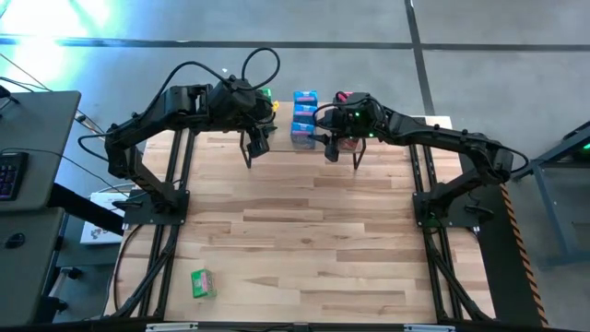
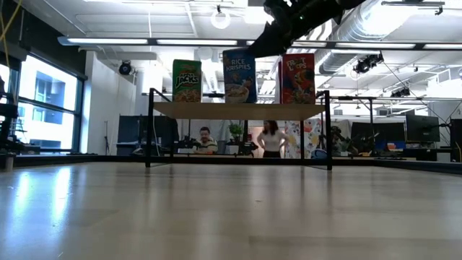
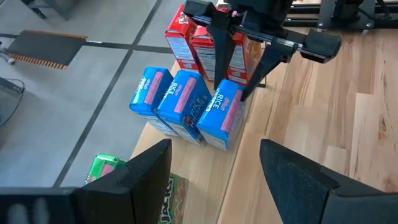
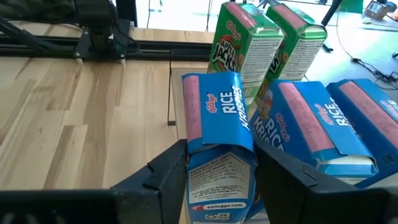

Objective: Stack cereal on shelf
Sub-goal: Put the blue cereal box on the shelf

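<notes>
The shelf (image 2: 238, 110) stands at the table's far edge. On it stand three blue cereal boxes (image 3: 186, 102), three red ones (image 3: 199, 43) and two green ones (image 4: 267, 43). A third green box (image 1: 203, 282) lies on the tabletop near the front left corner. My right gripper (image 4: 221, 171) is open above the blue row, with its fingers on either side of the nearest blue box (image 4: 217, 124). My left gripper (image 3: 214, 168) is open and holds nothing, hovering by the shelf's green end (image 1: 267, 96). My right gripper comes from above at the top of the near blue box (image 4: 214, 149), one finger (image 4: 168, 168) on each side of it. The box stands upright on the shelf. I cannot tell whether the fingers touch it.
Wide bare wooden tabletop (image 1: 304, 231) lies between the shelf and the lone green box. Black frame rails run along both table sides (image 1: 171, 231). A desk with a keyboard (image 1: 9, 175) stands left of the table. People are in the room beyond the shelf (image 2: 271, 137).
</notes>
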Controlling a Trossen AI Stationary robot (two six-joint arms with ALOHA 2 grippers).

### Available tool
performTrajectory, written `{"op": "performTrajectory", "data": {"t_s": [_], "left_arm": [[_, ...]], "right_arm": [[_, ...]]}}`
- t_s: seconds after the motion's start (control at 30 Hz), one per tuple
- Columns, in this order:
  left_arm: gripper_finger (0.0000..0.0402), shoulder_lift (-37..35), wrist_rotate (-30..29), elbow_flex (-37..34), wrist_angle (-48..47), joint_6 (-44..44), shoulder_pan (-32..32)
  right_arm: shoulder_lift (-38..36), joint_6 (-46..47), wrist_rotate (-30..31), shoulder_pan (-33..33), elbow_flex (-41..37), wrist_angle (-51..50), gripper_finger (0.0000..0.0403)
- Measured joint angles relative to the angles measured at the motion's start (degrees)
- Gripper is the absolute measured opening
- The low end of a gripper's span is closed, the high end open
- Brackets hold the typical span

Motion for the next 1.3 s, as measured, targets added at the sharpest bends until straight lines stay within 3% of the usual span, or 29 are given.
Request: {"op": "performTrajectory", "data": {"t_s": [0.7,1.3], "left_arm": [[0.0236,0.0,0.0,0.0,0.0,0.0,0.0],[0.0236,0.0,0.0,0.0,0.0,0.0,0.0]], "right_arm": [[-0.1,-0.4,2.4,0.0,0.0,-0.3,0.0234],[-0.2,0.9,5.2,0.4,8.1,-11.6,0.0239]]}}
